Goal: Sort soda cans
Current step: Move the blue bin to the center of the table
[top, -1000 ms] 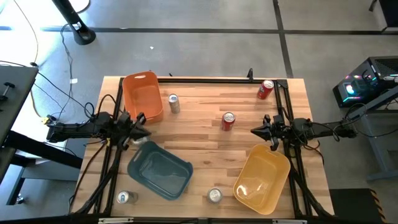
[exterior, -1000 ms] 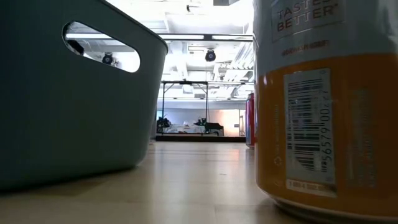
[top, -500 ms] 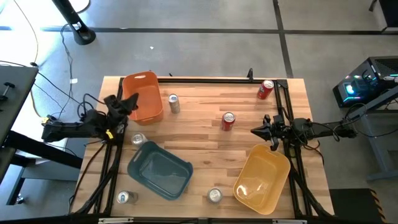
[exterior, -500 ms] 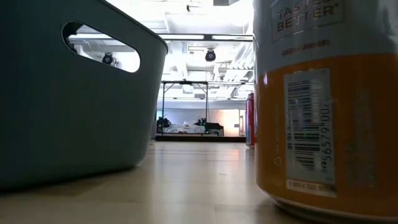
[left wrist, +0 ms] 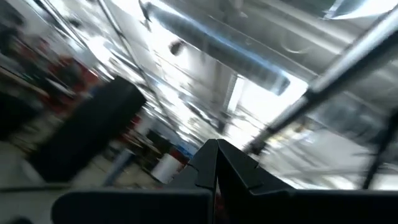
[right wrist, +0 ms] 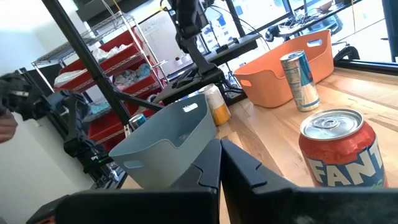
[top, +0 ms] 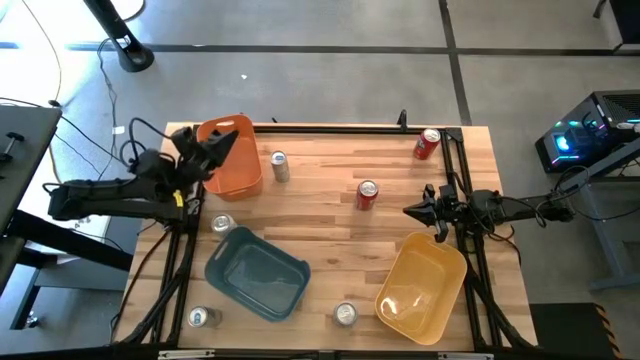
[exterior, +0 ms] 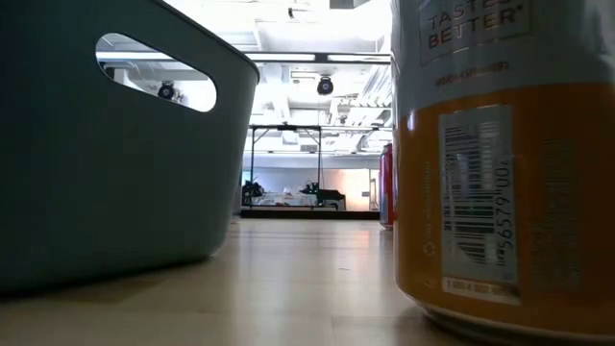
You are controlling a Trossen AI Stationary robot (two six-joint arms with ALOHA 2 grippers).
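Observation:
Six soda cans stand upright on the wooden table. One red can [top: 367, 194] is mid-table and another red can [top: 427, 143] is at the far right corner. Silver cans stand by the orange bin [top: 279, 166], at the blue-grey bin's far corner [top: 222, 224] and at the near edge [top: 204, 317] [top: 345, 314]. My left gripper [top: 222, 146] is shut and empty, raised over the orange bin [top: 232, 165]; its wrist view [left wrist: 216, 147] looks at the ceiling. My right gripper [top: 409, 211] is shut and empty, right of the mid-table red can [right wrist: 339, 155].
The blue-grey bin [top: 258, 272] sits near left and the yellow bin [top: 422, 285] near right. A black frame runs along the table's edges. In the low view the blue-grey bin [exterior: 96, 154] and a near can [exterior: 500, 163] fill the sides. Bare wood lies between the bins.
My left gripper has left the silver can at the blue-grey bin's far corner. It has risen and swung toward the far edge, over the orange bin, tipping upward. That can stays standing where it was. The right arm has kept still.

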